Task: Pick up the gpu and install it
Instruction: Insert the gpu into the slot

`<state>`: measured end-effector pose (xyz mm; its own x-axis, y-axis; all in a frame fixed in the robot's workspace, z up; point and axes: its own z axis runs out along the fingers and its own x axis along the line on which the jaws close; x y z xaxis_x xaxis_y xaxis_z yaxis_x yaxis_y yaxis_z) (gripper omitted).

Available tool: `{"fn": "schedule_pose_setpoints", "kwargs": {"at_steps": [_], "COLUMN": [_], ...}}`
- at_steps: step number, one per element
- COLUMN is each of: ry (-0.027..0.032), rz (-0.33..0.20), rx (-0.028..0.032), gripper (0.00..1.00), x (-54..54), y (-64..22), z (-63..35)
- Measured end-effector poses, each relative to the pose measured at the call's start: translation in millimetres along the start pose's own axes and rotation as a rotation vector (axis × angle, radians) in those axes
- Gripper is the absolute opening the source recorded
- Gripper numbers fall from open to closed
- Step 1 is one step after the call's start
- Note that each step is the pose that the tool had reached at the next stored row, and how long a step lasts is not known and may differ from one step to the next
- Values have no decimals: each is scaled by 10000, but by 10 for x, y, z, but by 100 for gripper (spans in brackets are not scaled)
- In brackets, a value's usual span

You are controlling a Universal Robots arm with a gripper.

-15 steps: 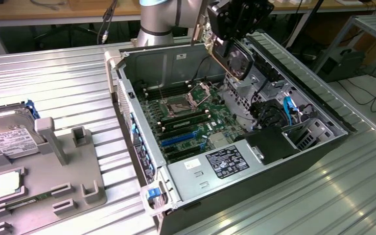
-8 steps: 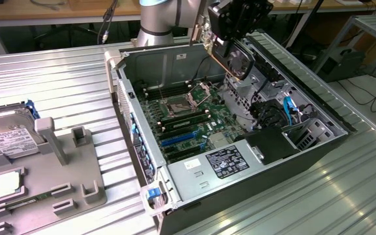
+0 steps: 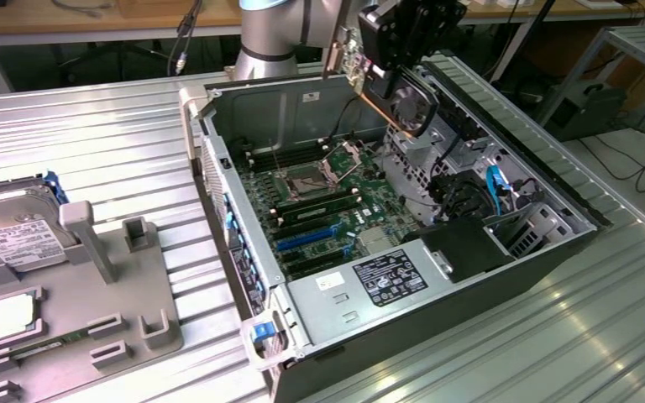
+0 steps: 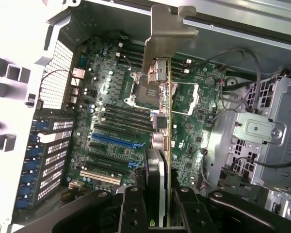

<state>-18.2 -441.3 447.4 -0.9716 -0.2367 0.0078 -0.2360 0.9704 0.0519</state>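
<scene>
Your gripper [image 4: 158, 208] is closed partway, clamped on both faces of the graphics card [image 4: 157, 170]. You have the card held edge-on above the open computer case [image 3: 547, 252], over the motherboard [image 4: 111, 111], with its silver bracket [image 4: 165, 34] at the end away from the fingers [image 4: 133, 211].

glossy ribbed metal table [image 3: 98, 143], matt grey plastic holder [image 3: 132, 336], gpu [image 4: 161, 121] with dull metal bracket [image 4: 167, 29]

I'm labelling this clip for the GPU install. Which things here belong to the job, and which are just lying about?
In the job: gpu, gripped in the tool; open computer case; motherboard inside it.
Lying about: hard drive, processor chip, both on the grey holder tray beside the case.
</scene>
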Motion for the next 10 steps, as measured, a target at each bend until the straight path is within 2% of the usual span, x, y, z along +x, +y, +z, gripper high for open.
{"fn": "schedule_pose_setpoints", "kwargs": {"at_steps": [10], "ry": [35], "rz": [-671], "rx": [5], "gripper": [28], "x": [0], "y": [0], "z": [0]}}
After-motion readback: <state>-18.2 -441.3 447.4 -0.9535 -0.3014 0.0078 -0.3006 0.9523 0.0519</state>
